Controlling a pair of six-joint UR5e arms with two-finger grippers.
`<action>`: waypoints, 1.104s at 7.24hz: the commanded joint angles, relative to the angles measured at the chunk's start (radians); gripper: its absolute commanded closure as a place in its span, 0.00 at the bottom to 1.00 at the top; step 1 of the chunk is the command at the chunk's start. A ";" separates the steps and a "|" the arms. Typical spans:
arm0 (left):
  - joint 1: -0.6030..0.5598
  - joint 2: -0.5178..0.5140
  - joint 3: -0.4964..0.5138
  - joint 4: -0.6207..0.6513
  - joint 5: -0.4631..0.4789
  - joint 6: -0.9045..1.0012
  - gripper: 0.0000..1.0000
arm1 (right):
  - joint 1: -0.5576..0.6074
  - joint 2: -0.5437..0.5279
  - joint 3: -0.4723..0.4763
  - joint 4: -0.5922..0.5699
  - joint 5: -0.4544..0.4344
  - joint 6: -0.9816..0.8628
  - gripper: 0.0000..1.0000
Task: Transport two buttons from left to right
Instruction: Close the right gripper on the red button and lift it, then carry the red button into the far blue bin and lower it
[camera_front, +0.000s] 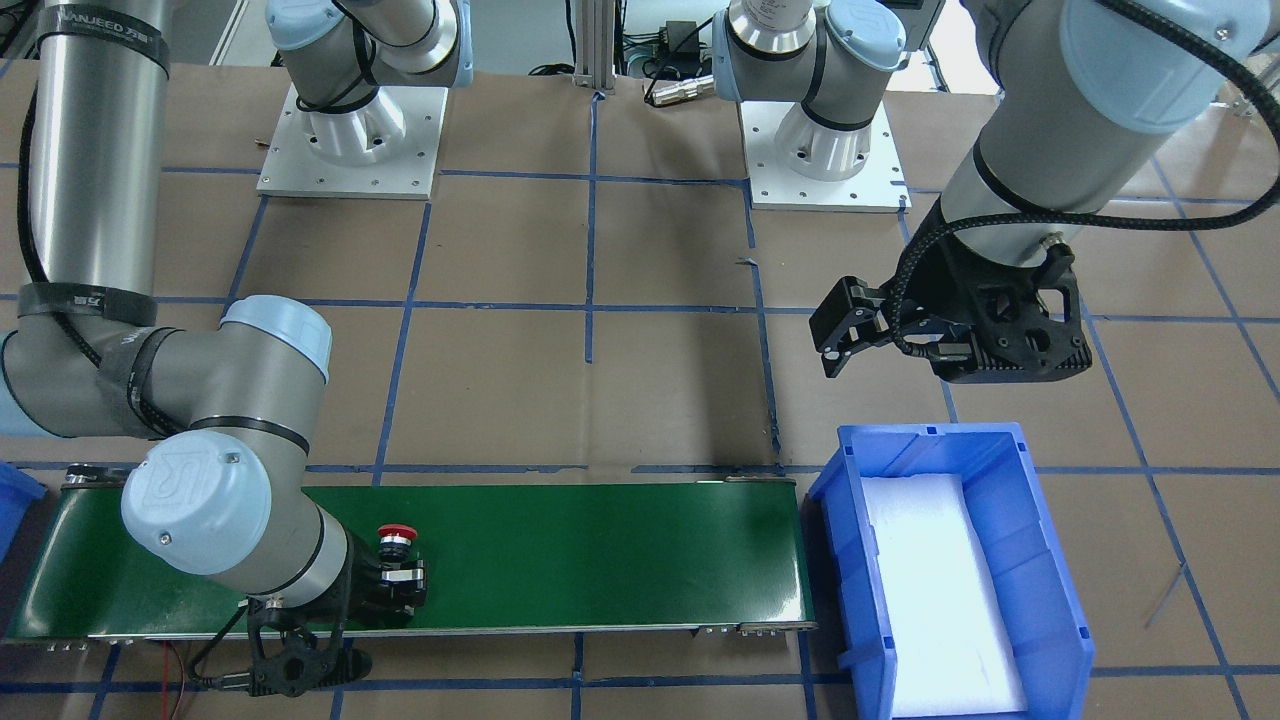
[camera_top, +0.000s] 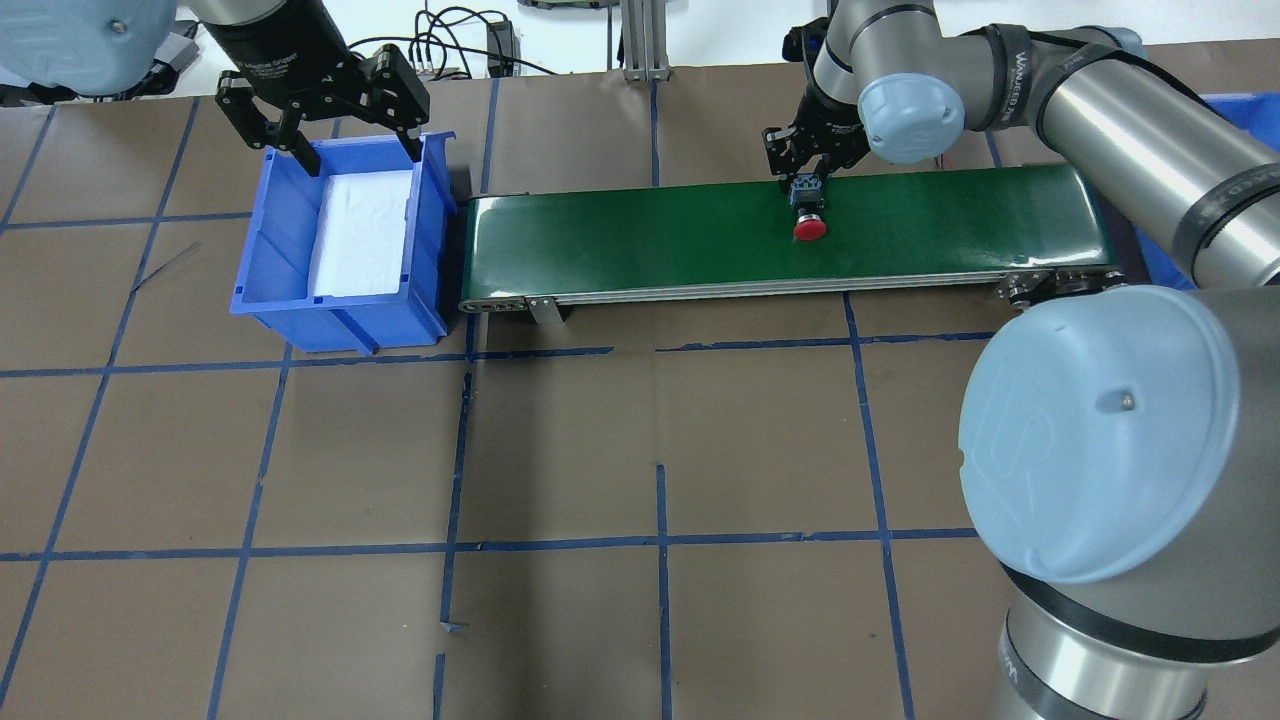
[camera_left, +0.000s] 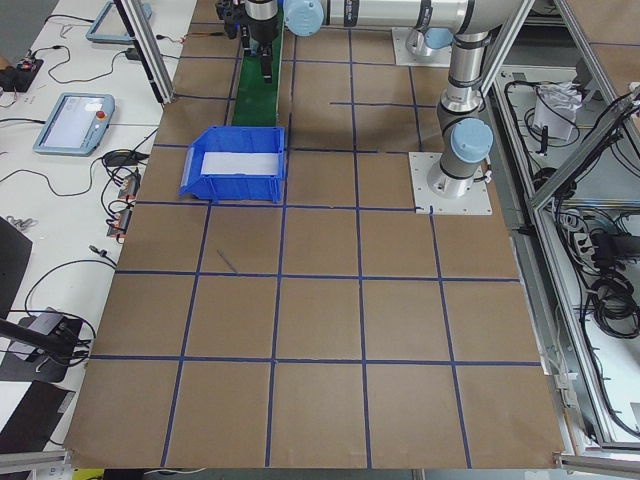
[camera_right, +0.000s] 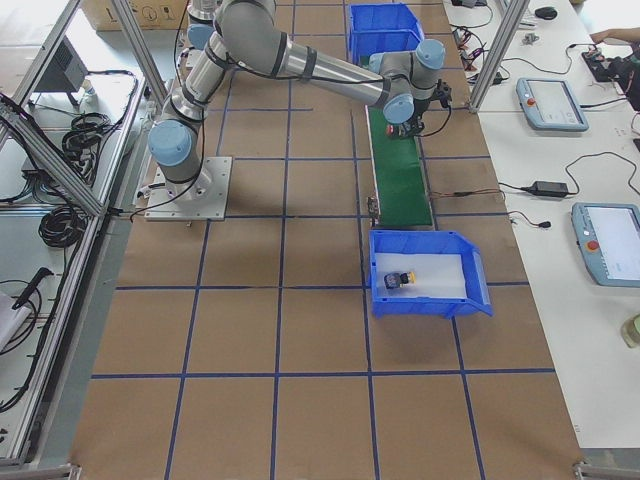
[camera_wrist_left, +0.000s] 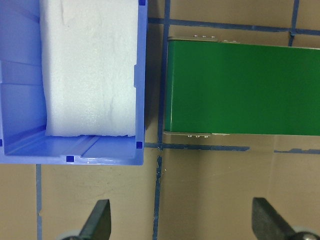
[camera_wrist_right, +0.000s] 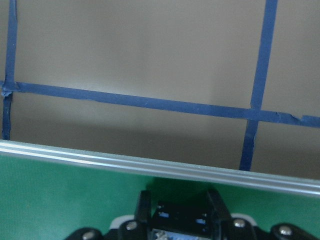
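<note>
Red button (camera_top: 809, 224) on belt (camera_top: 640, 235) — right fingers (camera_wrist_right: 142, 207) grip it, left fingers (camera_wrist_left: 98, 220) wide.

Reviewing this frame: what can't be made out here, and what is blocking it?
Yellow button: tiny speck in the blue bin, exterior right view only; pose unreadable.
Red button: right wrist view's bottom edge cuts off its cap; the right gripper covers its block's sides.
Second bin: overhead view, right arm covers nearly all.

arms (camera_front: 95, 170): silver | joint caps (camera_top: 1090, 430): pale blue | cables (camera_front: 1150, 222): black | fingers (camera_top: 300, 152): black
</note>
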 joint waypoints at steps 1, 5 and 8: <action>0.001 -0.002 0.000 0.000 0.000 0.000 0.00 | -0.047 -0.026 -0.047 0.092 -0.002 -0.020 0.77; 0.001 -0.002 0.000 0.002 -0.002 0.000 0.00 | -0.254 -0.059 -0.129 0.244 -0.052 -0.300 0.77; -0.001 -0.002 0.000 0.002 -0.002 0.000 0.00 | -0.424 -0.040 -0.151 0.237 -0.084 -0.474 0.79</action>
